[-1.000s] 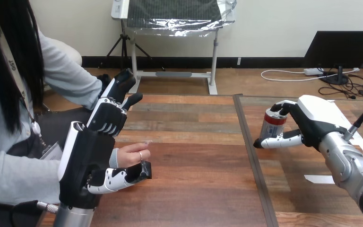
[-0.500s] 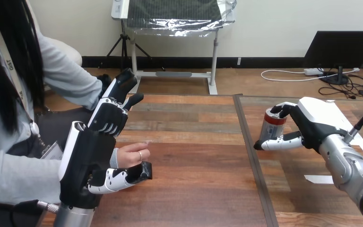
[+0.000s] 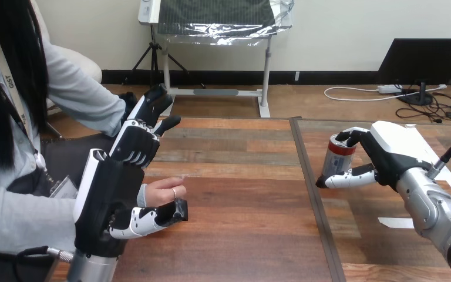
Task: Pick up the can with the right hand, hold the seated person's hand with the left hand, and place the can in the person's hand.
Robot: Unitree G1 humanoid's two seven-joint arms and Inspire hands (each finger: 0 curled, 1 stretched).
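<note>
A silver can with a red top (image 3: 335, 156) stands on the right table. My right hand (image 3: 387, 151) is shut on it, fingers hooked over its top and thumb (image 3: 342, 178) across its lower front. At the left, the person's hand (image 3: 163, 191) reaches out over the table, fingers pointing right. My left hand (image 3: 107, 194) stands beside it and hides the wrist. Its thumb (image 3: 150, 218) is held well above the table, not touching the person's fingers. Its fingers (image 3: 136, 147) stretch straight away from me, past the person's hand.
A dark seam (image 3: 313, 194) runs front to back between the two wooden tabletops. White tape strips (image 3: 394, 222) lie on the right table near my right forearm. The person sits close against the table's left side.
The person's upper body has leaned a little to the left. Both my hands and the can stay almost where they were.
</note>
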